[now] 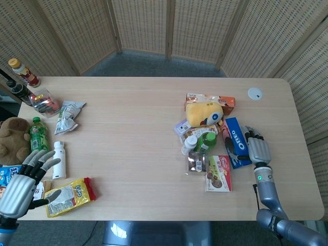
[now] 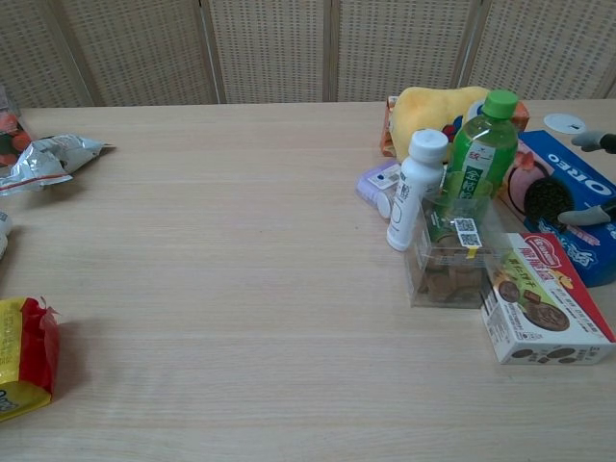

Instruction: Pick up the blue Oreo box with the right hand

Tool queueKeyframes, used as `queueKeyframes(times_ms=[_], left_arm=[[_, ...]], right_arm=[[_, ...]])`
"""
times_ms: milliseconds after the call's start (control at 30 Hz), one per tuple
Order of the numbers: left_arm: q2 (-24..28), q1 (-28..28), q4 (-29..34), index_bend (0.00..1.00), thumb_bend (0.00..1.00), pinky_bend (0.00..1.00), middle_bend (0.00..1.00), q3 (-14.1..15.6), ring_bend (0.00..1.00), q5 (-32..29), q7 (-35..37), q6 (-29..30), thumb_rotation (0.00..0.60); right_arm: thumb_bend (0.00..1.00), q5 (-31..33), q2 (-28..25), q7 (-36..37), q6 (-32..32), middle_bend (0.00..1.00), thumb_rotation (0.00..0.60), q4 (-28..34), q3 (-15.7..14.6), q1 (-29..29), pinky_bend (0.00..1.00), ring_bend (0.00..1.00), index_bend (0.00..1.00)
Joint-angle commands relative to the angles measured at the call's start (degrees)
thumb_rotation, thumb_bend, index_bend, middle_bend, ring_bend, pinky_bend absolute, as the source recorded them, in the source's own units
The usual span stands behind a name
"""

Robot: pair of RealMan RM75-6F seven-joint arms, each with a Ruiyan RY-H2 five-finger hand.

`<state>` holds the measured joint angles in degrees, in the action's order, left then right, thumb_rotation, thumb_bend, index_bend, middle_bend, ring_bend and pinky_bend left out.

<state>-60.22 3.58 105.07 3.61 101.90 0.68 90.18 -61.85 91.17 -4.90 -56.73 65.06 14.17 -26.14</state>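
The blue Oreo box [image 1: 234, 142] lies at the right edge of the snack cluster, its right side tipped up a little off the table [image 1: 133, 154]. In the chest view the Oreo box [image 2: 558, 188] shows more of its printed face. My right hand [image 1: 258, 149] is at the box's right long edge; a thumb tip [image 2: 584, 215] lies across the face and another fingertip [image 2: 603, 141] shows at the far end. It grips the box by that edge. My left hand [image 1: 21, 185] hovers open at the table's front left corner, fingers spread.
Close left of the Oreo box stand a green bottle [image 1: 207, 140], a white bottle [image 1: 189, 145], a clear cookie tub [image 1: 197, 163] and a red cookie box [image 1: 219, 173]. A yellow plush [image 1: 203, 114] sits behind. A yellow snack bag [image 1: 69, 196] lies by my left hand.
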Motion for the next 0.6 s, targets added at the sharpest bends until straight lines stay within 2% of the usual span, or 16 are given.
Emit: queueKeyframes(times_ms=[33, 100, 367, 600], left_arm=[[0.01, -0.05, 0.03, 0.2, 0.24, 0.0, 0.12, -0.05, 0.0, -0.02, -0.08, 0.11, 0.6], [-0.06, -0.05, 0.06, 0.2, 0.24, 0.0, 0.12, -0.07, 0.0, -0.02, -0.07, 0.15, 0.6], [0.14, -0.38, 0.17, 0.2, 0.24, 0.0, 0.12, 0.03, 0.0, 0.1, -0.46, 0.61, 0.6], [0.29, -0.61, 0.21, 0.2, 0.24, 0.0, 0.12, 0.07, 0.0, 0.01, -0.6, 0.81, 0.6]], right_arm=[[0.11, -1.1, 0.02, 1.49, -0.55, 0.04, 0.57, -0.7, -0.22, 0.12, 0.46, 0.26, 0.0], [0.12, -1.56, -0.01, 2.38, -0.8, 0.12, 0.596, -1.05, -0.21, 0.18, 0.54, 0.35, 0.0], [0.14, -1.71, 0.03, 5.53, 0.28, 0.44, 0.6, -2.75, 0.1, 0.05, 0.77, 0.66, 0.01], [0.17, -2.18, -0.01, 8.95, 0.38, 0.6, 0.6, -4.34, 0.15, 0.62, 0.92, 0.82, 0.25]])
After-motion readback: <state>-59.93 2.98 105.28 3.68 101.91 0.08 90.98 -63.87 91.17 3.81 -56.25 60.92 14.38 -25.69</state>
